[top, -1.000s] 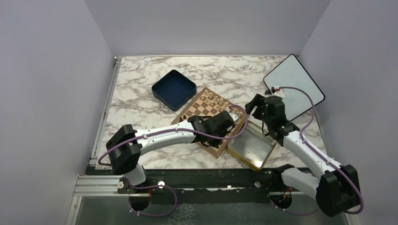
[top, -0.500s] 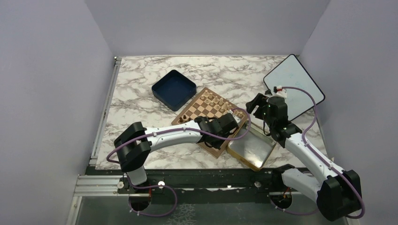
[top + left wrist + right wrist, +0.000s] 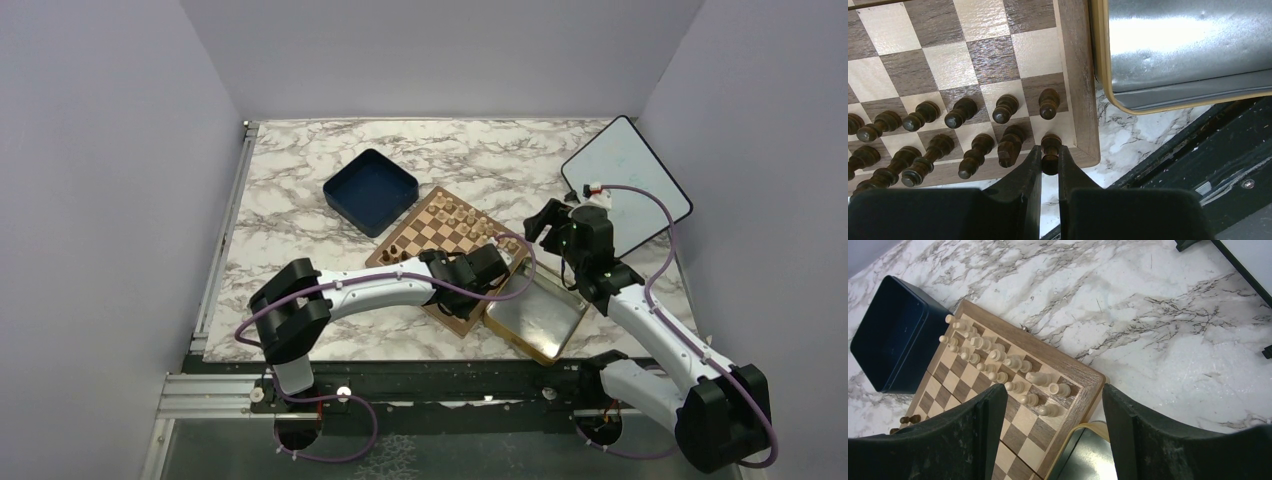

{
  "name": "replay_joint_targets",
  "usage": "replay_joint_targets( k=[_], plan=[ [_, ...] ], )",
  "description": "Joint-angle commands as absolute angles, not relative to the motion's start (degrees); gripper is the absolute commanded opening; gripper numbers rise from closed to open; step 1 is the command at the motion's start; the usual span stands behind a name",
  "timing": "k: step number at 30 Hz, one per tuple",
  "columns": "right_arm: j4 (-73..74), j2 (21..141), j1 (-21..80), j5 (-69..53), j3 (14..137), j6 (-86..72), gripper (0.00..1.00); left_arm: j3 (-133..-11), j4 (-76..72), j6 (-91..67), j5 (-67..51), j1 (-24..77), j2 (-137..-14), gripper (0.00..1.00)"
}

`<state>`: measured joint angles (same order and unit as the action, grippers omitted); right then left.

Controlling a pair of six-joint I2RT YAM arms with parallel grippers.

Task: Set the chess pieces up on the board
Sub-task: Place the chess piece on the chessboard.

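**Left gripper.** The left gripper (image 3: 1050, 151) is over the corner of the board (image 3: 1079, 100) nearest the tray (image 3: 1158, 95). Its fingers (image 3: 1034, 159) are pressed in on one dark piece (image 3: 1050, 142), pinching it at mid-height. This piece is over the light corner square, just inside the brown border. Whether its base touches the square cannot be told.

**Dark pieces.** The other dark pieces (image 3: 962, 111) stand in two rows along the same edge of the board, one piece per square. The nearest one (image 3: 1048, 102) occupies the dark square next to the held piece.

**Right gripper.** The right gripper (image 3: 1053, 390) hangs above the opposite end of the board. Its fingers are spread wide and hold nothing. Below it the pale pieces (image 3: 1013, 362) stand in two rows.

**Surroundings.** The tray lies just beside the board on the marble table (image 3: 1158, 340). A blue box (image 3: 888, 335) sits near the far corner of the board. A whiteboard (image 3: 625, 185) lies at the far right of the table.
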<state>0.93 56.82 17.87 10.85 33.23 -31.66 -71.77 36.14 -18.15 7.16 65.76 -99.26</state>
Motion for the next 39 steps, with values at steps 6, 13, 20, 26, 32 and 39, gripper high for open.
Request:
replay_joint_targets(
  k=[6,13,20,26,32,39],
  plan=[
    [-1.0,56.0,17.4,9.7,32.6,-31.5,0.75,-74.3,35.6,-17.4,8.7,66.0,-100.9,0.01],
    [-1.1,55.9,17.4,9.8,32.4,-31.4,0.75,-74.4,35.3,-17.6,8.3,66.0,-101.0,0.01],
    [-1.3,55.8,17.4,9.7,32.1,-31.4,0.75,-74.1,35.2,-17.8,8.3,66.0,-101.3,0.06],
    [-1.2,55.7,17.4,9.7,32.0,-31.3,0.75,-74.1,35.3,-17.9,7.9,66.1,-101.5,0.10],
    [-1.4,55.3,17.4,9.6,31.7,-31.6,0.75,-74.0,35.2,-18.0,7.6,66.1,-101.3,0.21],
    [-1.4,55.4,17.4,8.9,31.2,-31.9,0.75,-74.5,35.2,-18.0,7.7,66.2,-100.4,0.30]
  ],
)
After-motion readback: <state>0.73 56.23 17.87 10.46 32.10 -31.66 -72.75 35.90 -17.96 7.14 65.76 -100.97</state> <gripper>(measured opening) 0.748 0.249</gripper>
